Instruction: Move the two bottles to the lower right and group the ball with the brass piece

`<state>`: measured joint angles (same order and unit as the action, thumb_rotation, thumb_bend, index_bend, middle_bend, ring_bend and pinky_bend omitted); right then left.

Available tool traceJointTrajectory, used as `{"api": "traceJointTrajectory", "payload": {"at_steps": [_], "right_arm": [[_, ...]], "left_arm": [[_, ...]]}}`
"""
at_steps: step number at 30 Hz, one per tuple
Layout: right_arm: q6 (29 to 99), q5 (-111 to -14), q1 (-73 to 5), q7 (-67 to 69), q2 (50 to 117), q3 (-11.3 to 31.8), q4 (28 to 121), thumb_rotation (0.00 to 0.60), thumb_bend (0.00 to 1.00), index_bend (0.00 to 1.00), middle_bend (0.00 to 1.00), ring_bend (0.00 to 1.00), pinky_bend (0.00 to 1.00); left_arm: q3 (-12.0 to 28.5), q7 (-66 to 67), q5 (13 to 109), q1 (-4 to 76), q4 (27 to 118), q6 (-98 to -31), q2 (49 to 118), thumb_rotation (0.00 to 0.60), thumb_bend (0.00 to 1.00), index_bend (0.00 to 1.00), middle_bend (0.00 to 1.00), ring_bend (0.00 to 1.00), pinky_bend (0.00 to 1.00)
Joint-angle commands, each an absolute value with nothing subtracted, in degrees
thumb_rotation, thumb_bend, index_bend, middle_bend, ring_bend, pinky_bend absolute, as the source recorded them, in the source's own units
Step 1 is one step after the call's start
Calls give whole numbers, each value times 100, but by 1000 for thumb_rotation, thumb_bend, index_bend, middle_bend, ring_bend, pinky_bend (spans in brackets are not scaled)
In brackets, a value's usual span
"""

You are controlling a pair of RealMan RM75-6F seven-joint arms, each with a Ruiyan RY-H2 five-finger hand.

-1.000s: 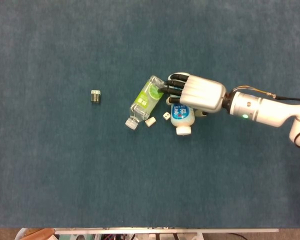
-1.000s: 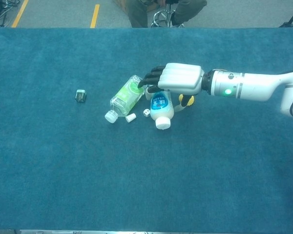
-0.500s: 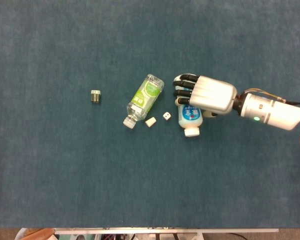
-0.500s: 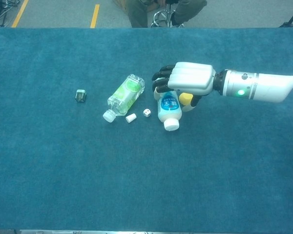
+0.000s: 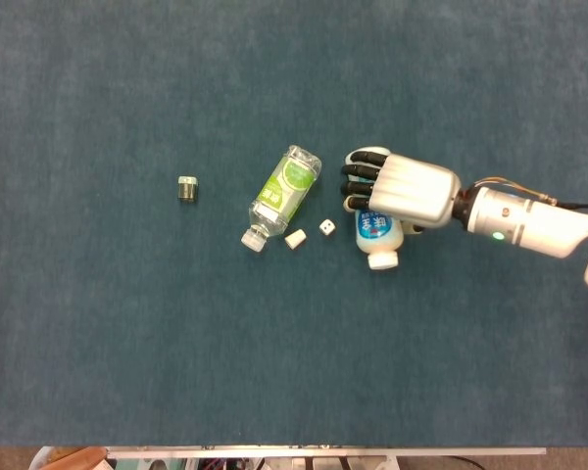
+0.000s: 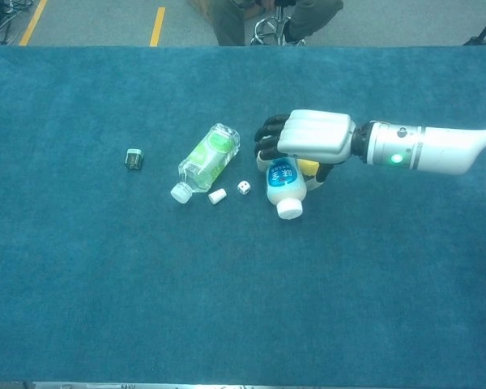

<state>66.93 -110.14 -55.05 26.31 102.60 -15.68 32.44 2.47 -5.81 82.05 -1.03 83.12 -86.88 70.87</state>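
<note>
My right hand [image 5: 407,188] [image 6: 312,136] lies over the base end of a white bottle with a blue label [image 5: 376,235] [image 6: 284,185], fingers curled round it; the bottle lies on the blue cloth with its cap toward the front. A yellow ball [image 6: 308,168] peeks out from under the palm, mostly hidden. A clear bottle with a green label [image 5: 282,196] [image 6: 204,160] lies to the left, apart from the hand. The small brass piece [image 5: 186,189] [image 6: 134,159] sits alone far to the left. My left hand is out of both views.
A loose white cap [image 5: 295,238] [image 6: 217,196] and a small white die [image 5: 326,227] [image 6: 244,187] lie between the two bottles. The blue cloth's front edge [image 5: 323,448] runs along the bottom. A seated person's legs [image 6: 267,16] show beyond the far edge.
My right hand drew back to the right, off the green-labelled bottle, and the white bottle moved right with it. The green bottle shifted slightly and now lies still.
</note>
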Motion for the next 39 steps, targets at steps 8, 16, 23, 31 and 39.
{"api": "traceJointTrajectory", "payload": {"at_steps": [8,16,23,31,39], "right_arm": [[6663,-11016,-5536,2679,10412,-1564,3089,600,11,457,387,245,341],[6769,-10945,-5442,2609,10484,-1506,2939,600,217,620,515,371,458],[6859,-10878,-5370,2580,10531,-1445,2859,600,230,714,597,455,521],[7044,-10749,-5317,2557,10519,-1288,2832,600,244,736,622,477,538],[7492,-10650,-5231,2337,10185,-1105,3225,600,244,736,622,477,538]], "left_arm": [[241,-742,8199,-155,8195,-8723,7113,600,19,303,167,149,408],[247,-755,8206,-153,8175,-8714,7119,600,19,303,167,149,408],[255,-729,8203,-147,8185,-8703,7127,600,19,303,167,150,408],[267,-749,8198,-159,8193,-8722,7114,600,19,302,167,149,408],[285,-677,8226,-139,8278,-8739,7079,600,19,303,167,149,408]]}}
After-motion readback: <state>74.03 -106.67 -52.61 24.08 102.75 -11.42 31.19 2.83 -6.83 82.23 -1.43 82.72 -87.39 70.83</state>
